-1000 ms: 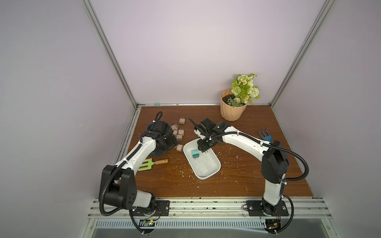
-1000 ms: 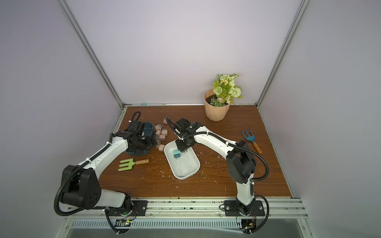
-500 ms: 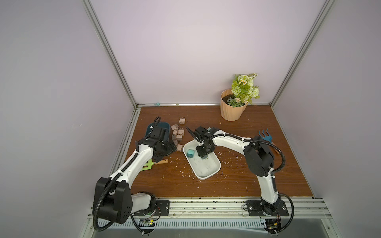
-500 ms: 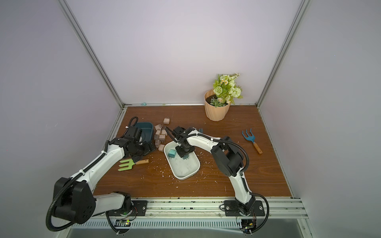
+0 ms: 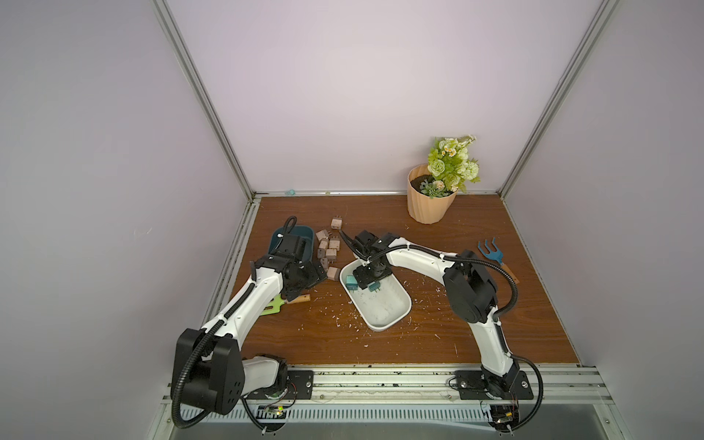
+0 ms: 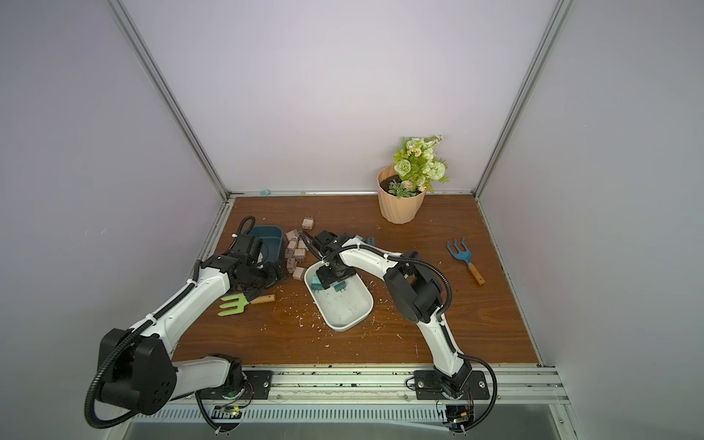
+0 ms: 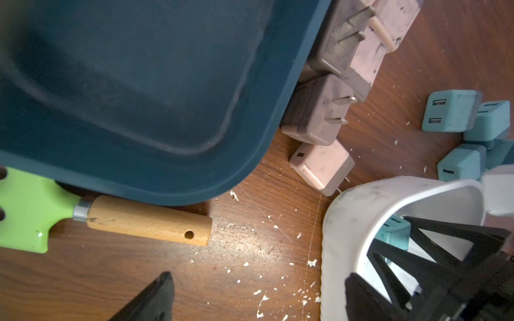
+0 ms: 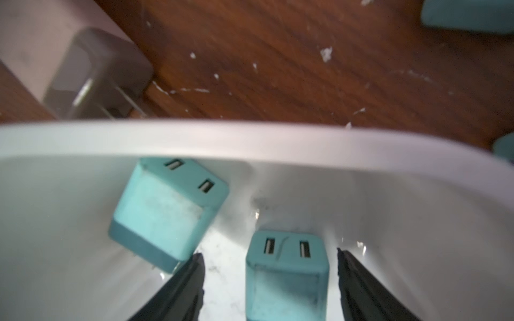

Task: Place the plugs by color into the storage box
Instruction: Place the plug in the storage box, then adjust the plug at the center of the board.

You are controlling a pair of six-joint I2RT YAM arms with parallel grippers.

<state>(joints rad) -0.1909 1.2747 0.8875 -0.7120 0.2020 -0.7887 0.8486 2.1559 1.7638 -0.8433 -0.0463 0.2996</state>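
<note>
down in the white box [image 8: 250,136], my right gripper [image 8: 269,253] is spread open around a teal plug [image 8: 286,278] sitting on the box floor. there's a sliver of gap on each side, so nothing's actually held. a second teal plug [image 8: 167,208] lies tilted just beside it, near the wall. my left gripper [image 5: 306,282] hangs wide open and empty over the desk [image 5: 457,335], between the dark blue box [image 7: 139,83] and the white one. pinkish-tan plugs [image 5: 328,251] are clustered on the desk by the blue box, with loose teal plugs [image 7: 450,111] nearby.

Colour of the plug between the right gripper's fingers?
Teal plug, best seen in right wrist view.
</note>
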